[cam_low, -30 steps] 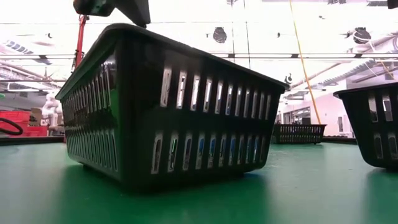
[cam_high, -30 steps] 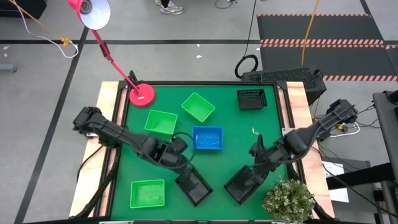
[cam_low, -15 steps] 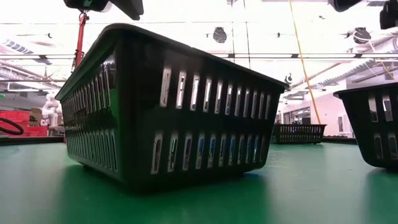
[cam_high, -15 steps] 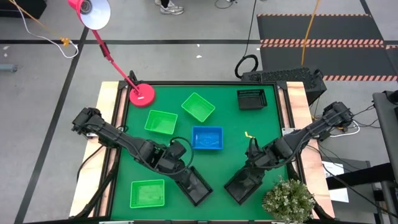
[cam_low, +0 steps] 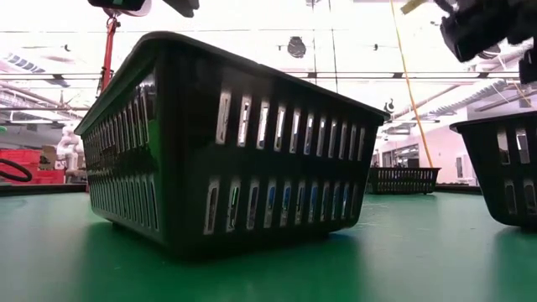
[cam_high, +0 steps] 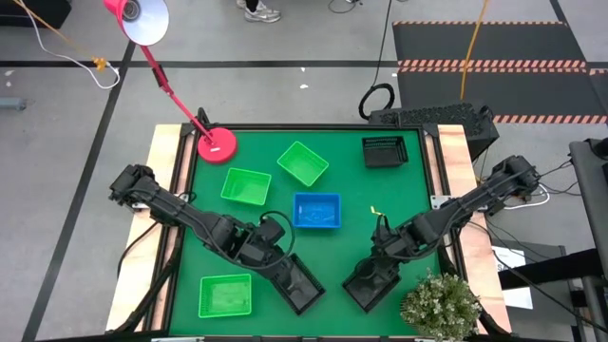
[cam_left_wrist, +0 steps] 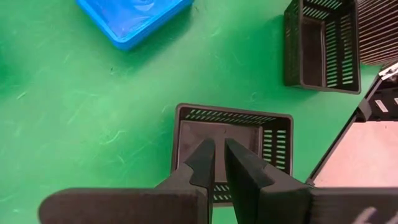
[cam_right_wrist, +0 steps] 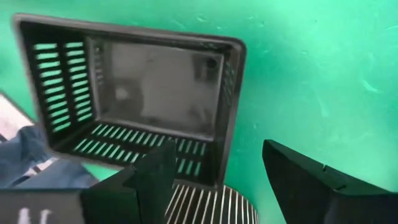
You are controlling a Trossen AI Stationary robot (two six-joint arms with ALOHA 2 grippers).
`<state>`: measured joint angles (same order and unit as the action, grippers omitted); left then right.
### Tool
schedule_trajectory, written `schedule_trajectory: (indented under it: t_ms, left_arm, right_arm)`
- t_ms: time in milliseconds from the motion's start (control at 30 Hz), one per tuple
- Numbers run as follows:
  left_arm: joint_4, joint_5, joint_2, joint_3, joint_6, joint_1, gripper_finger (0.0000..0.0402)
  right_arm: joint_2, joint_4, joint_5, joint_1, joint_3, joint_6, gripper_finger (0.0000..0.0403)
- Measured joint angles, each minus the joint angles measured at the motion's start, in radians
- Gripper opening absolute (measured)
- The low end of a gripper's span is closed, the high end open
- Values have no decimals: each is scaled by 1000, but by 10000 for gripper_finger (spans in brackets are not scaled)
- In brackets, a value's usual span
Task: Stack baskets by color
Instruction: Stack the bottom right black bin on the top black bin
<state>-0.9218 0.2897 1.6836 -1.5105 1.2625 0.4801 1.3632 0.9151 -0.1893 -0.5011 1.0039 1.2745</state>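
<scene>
Three black baskets stand on the green mat. One (cam_high: 296, 283) is near the front middle, one (cam_high: 366, 285) is at the front right, and one (cam_high: 385, 150) is at the far right. Three green baskets (cam_high: 246, 187) (cam_high: 303, 163) (cam_high: 225, 295) and a blue basket (cam_high: 316, 210) stand apart from each other. My left gripper (cam_left_wrist: 219, 149) hovers shut above the front-middle black basket (cam_left_wrist: 231, 146). My right gripper (cam_right_wrist: 216, 151) hangs open over the front-right black basket (cam_right_wrist: 155, 87). One of its fingers is above the basket's inside and the other above the mat beside it.
A red lamp base (cam_high: 217, 144) sits at the mat's far left corner, with its arm reaching out past the table. A potted plant (cam_high: 439, 306) stands at the near right corner, close to the right arm. Bare mat lies between the two front black baskets.
My right gripper has come down toward the front-right black basket and tipped steeper. It now shows at the top right of the low view. No basket has moved.
</scene>
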Motion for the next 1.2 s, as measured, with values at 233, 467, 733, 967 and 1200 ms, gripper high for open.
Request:
schedule_trajectory:
  t_ms: [233, 467, 733, 967, 1200]
  left_arm:
    - [0, 0, 0, 0, -4, 0, 35]
    - [-1, 1, 0, 0, -27, 0, 35]
    - [-1, 1, 0, 0, -39, -2, 35]
    - [-2, 1, 0, 0, -50, -2, 35]
    - [-3, 1, -1, 0, -49, -2, 35]
  right_arm:
    - [0, -100, 0, 5, -95, 14, 236]
    - [0, -205, 0, 5, -172, 2, 211]
    - [0, -326, -3, 5, -235, -4, 116]
    - [0, -370, -7, 5, -243, -4, 14]
    - [-55, -391, -24, 7, -243, 56, 8]
